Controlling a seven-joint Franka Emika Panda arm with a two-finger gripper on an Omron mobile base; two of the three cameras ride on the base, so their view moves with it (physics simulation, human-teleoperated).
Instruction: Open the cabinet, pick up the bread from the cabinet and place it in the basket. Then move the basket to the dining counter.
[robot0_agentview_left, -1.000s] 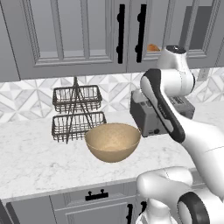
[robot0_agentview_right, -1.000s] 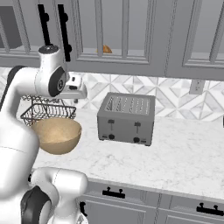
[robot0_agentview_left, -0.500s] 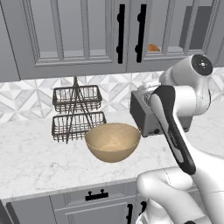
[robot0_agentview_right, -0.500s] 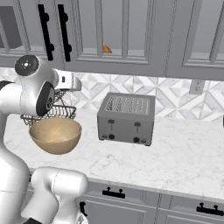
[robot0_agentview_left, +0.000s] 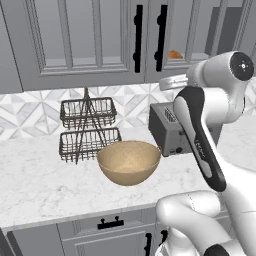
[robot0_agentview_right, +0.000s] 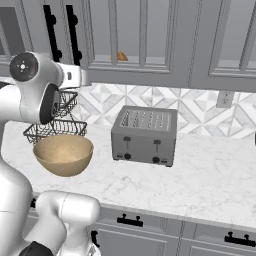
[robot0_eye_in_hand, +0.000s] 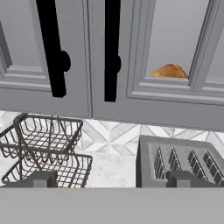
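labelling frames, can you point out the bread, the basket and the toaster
bread (robot0_eye_in_hand: 169, 71), hand view, middle of its crust behind the cabinet door
basket (robot0_agentview_left: 129, 172), left base view, outer front wall
toaster (robot0_agentview_right: 144, 148), right base view, front face

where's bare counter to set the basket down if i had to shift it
The widest bare stretch of white marble worktop lies right of the grey four-slot toaster. A smaller patch sits left of the dark wire two-tier rack, along the front edge. It is crowded in the middle, where the round tan wooden basket stands between rack and toaster.
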